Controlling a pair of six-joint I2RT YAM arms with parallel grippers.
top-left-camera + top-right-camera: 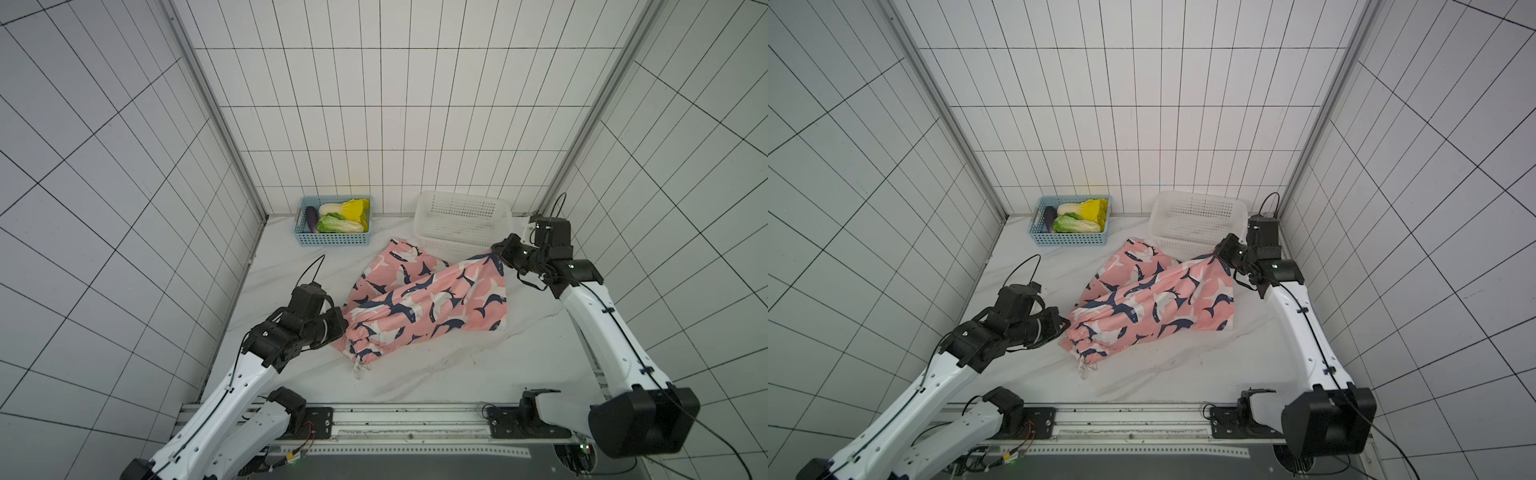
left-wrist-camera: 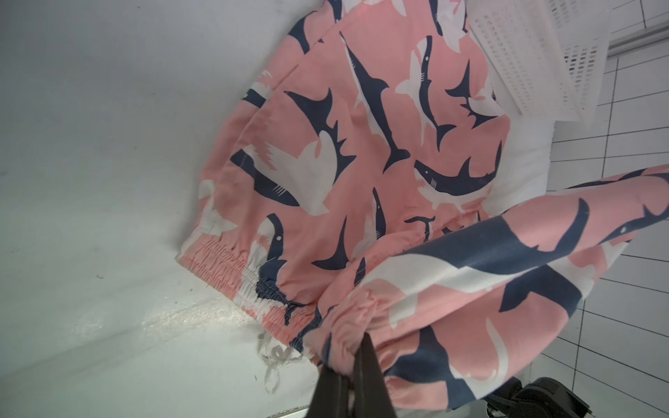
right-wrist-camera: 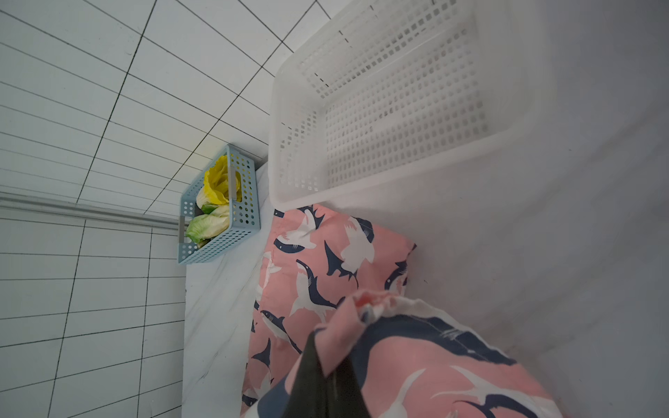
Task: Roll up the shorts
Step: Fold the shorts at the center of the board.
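The shorts (image 1: 428,299) are pinched by the left claw (image 1: 343,328) and right claw (image 1: 497,254).

The left arm (image 1: 249,386) and right arm (image 1: 594,328) have white link shells and black joint housings. A black cable (image 1: 624,336) runs along each link under black clips. Small indicator lights (image 1: 524,251) glow on the right wrist joints. The left gripper (image 2: 353,362) has dark tapered fingers

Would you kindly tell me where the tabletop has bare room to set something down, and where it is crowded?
Widest bare marble: the near strip of the table between the shorts and the front rail. A smaller patch lies between the blue basket and the left gripper. Crowded: the back right, where the shorts reach the white basket beside the right gripper.
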